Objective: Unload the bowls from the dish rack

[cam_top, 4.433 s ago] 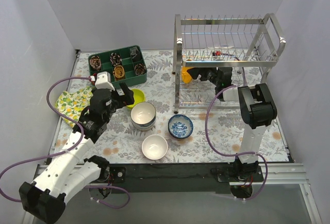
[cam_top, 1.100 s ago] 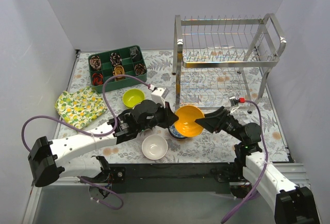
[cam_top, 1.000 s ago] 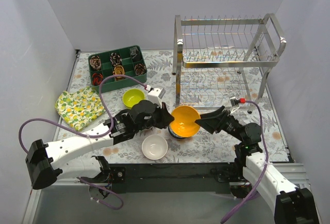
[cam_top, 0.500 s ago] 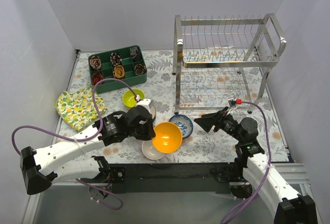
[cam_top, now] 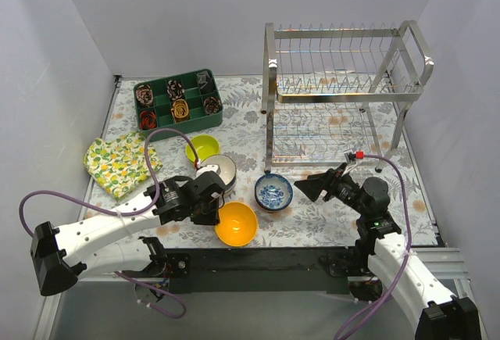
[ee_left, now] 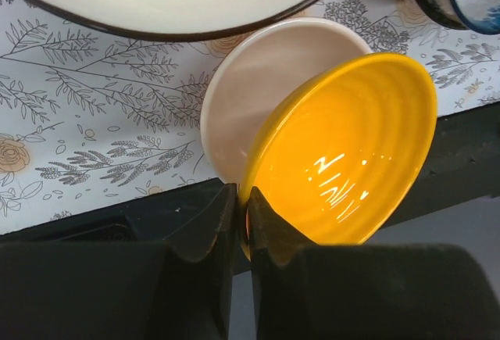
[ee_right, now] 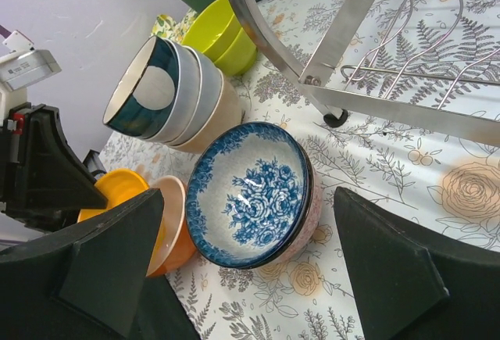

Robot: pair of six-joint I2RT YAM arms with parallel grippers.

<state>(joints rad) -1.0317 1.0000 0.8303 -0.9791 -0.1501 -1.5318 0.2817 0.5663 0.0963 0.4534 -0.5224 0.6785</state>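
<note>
The chrome dish rack [cam_top: 344, 82] stands at the back right with no bowls showing in it. My left gripper [ee_left: 242, 209] is shut on the rim of an orange bowl [ee_left: 351, 152], which sits tilted in a beige bowl [ee_left: 266, 90] near the table's front edge. In the top view the orange bowl [cam_top: 237, 223] covers that bowl. My right gripper [ee_right: 248, 199] stands wide open and empty, facing a blue-patterned bowl [ee_right: 250, 191] on the mat. Behind it are a stack of bowls [cam_top: 217, 172] and a lime-green bowl [cam_top: 202, 148].
A dark green compartment tray [cam_top: 178, 103] sits at the back left. A lemon-print cloth [cam_top: 117, 160] lies on the left. The rack's leg [ee_right: 336, 117] stands just behind the blue-patterned bowl. The black front edge [ee_left: 461, 160] lies under the orange bowl.
My left arm carried the orange bowl from beside the right gripper to the front and set it into the beige bowl. The right gripper let go, opened wide and drew back.
</note>
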